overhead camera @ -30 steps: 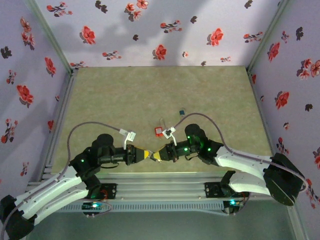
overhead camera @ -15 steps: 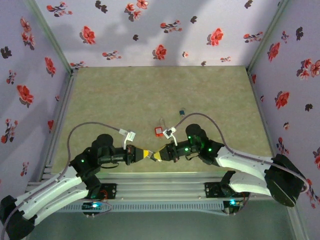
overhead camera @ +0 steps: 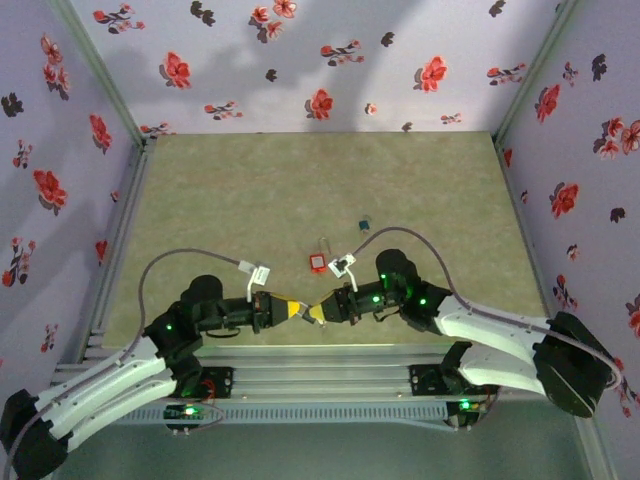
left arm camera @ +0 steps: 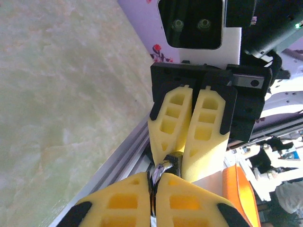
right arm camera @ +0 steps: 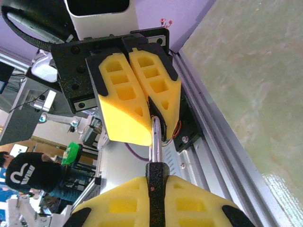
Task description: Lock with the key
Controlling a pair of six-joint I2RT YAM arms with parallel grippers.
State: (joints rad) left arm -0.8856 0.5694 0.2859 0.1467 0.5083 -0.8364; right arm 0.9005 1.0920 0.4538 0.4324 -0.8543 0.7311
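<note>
Inspection at the near edge of the desk (overhead camera: 300, 190). My left fingers (overhead camera: 292, 310) and right fingers (overhead camera: 317, 314) met tip to tip above the front rail. Both pairs were closed narrow on the key (right arm camera: 154, 137). The right held its dark head and the left pinched the bare metal blade.

The lock (overhead camera: 317, 263) lay loose on the desk just beyond the right fingers, held by nothing and touching neither arm.

Risks noted, as judgement:
- With both pairs clamped on one small key, any pull by either arm could twist it or snap it free.
- The left grip sat on thin, smooth metal. If the right let go before that grip was sure, the key could slip and fall over the rail, off the desk.
- The left fingers covered the blade, the end that must enter the lock, so a regrasp seemed likely.
- The unheld lock would probably slide when pushed with the key.
</note>
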